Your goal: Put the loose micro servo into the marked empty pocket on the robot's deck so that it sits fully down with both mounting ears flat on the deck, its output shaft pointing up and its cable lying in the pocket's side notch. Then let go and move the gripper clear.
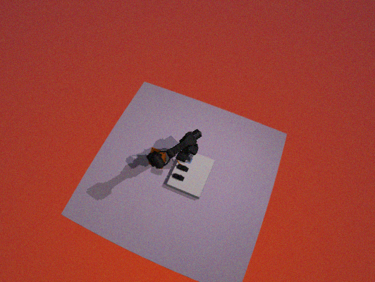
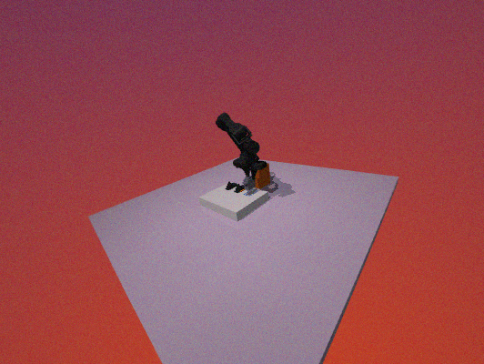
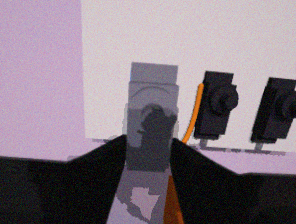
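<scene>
My gripper is shut on the loose grey servo, with a finger on each side of its body. The servo's round shaft end faces the wrist camera, and it is over the pale deck, near the edge by the arm's base. Bits of the blue pocket outline show beside the gripper in the top and exterior views. In the wrist view the servo hides nearly all of the pocket. The servo's height above the deck, its ears' contact and its cable cannot be told.
Two dark servos sit in the deck beside the held one. An orange cable runs along the nearer dark servo, close to the right finger. An orange block stands behind the deck at the arm's base.
</scene>
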Controlling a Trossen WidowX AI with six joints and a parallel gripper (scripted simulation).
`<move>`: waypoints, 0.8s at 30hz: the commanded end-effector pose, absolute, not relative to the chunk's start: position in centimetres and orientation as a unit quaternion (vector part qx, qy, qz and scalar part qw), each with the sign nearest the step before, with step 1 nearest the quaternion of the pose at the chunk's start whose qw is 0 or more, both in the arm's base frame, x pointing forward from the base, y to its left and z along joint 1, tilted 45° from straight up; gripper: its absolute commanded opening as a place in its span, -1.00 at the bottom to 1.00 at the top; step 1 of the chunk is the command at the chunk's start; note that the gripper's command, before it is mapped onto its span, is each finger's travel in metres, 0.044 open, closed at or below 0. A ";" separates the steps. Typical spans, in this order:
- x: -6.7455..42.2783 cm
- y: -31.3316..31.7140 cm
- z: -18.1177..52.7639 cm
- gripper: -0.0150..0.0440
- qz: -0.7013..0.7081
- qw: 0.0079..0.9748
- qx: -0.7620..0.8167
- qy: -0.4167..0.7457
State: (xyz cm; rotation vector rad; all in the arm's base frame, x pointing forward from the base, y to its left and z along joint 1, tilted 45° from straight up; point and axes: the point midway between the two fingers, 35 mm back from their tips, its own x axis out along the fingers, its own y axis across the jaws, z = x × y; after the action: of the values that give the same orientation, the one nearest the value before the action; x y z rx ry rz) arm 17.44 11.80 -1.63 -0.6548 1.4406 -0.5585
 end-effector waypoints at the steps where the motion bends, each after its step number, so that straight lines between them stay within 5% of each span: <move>1: 17.4 11.6 -1.9 -0.49 -0.249 0.670 -0.285 0.639; 24: 17.7 10.6 -2.9 -0.49 -0.249 0.670 -0.285 0.639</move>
State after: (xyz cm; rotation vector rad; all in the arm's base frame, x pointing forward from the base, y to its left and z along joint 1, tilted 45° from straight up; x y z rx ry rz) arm 17.50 10.59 -2.96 -0.6363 1.4441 -0.5651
